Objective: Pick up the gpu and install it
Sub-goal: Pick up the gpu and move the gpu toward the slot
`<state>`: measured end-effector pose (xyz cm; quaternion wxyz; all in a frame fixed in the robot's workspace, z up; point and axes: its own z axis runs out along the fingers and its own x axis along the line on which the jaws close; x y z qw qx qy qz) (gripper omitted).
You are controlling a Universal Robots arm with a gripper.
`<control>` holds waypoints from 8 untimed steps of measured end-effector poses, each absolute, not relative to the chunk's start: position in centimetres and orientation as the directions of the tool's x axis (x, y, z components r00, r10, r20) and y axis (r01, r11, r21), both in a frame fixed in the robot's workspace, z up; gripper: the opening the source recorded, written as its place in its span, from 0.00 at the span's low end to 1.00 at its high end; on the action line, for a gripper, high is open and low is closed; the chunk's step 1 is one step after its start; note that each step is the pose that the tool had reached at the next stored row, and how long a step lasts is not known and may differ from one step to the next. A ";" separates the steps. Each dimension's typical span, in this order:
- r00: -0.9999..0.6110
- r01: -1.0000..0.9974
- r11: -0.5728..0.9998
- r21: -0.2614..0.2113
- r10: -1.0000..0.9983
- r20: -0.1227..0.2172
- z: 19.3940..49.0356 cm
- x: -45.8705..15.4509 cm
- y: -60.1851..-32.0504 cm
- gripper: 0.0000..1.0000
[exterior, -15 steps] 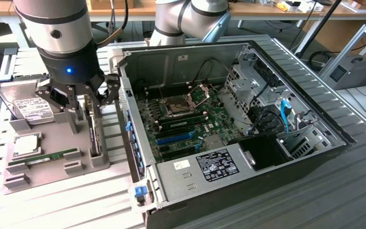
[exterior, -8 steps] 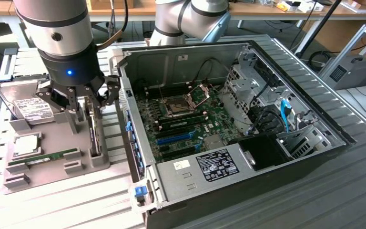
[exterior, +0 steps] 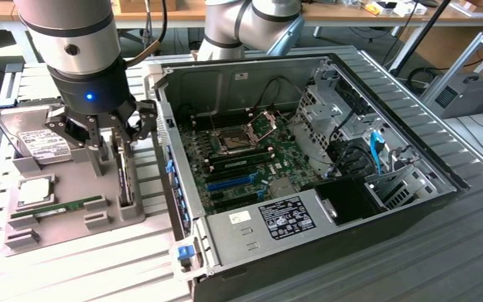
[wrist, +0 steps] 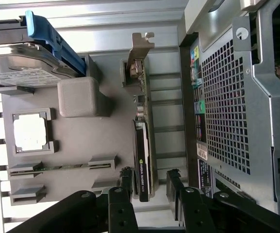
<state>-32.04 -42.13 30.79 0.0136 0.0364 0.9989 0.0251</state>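
The gpu (exterior: 125, 171) is a dark card with a silver bracket at one end, standing on edge in a slot of the grey holder (exterior: 73, 223) at the exterior view's left. In the wrist view the gpu (wrist: 142, 145) runs lengthwise with its bracket at the far end. My gripper (exterior: 117, 133) hangs directly over the card. The gripper (wrist: 149, 182) is open, with one finger on each side of the card's near end. One black finger (wrist: 125, 180) sits close to the card's face. The other stands a little apart from it.
The holder also carries a hard drive (exterior: 36, 143) in a blue caddy, a CPU (exterior: 36, 189) and a green RAM stick (exterior: 57, 209). The open computer case (exterior: 409, 189) lies just beside it at the exterior view's right, its motherboard showing blue slots (exterior: 229, 182). A second arm (exterior: 246, 25) stands behind.
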 end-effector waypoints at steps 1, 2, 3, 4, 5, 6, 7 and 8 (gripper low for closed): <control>-0.997 0.072 0.996 0.051 0.073 -0.025 30.8 -32.0 -42.1 0.44; -0.997 0.072 0.996 0.051 0.073 -0.025 30.8 -32.0 -42.1 0.49; -0.997 0.072 0.996 0.051 0.073 -0.025 30.8 -32.0 -42.1 0.49; -0.997 0.072 0.996 0.051 0.073 -0.025 30.8 -32.0 -42.1 0.56; -0.997 0.072 0.996 0.051 0.073 -0.025 30.8 -32.0 -42.1 0.56; -0.997 0.072 0.996 0.051 0.073 -0.025 30.8 -32.0 -42.1 0.56; -0.997 0.072 0.996 0.052 0.073 -0.025 30.6 -32.0 -42.1 0.56; -0.997 0.072 0.996 0.053 0.074 -0.025 30.3 -32.0 -42.1 0.56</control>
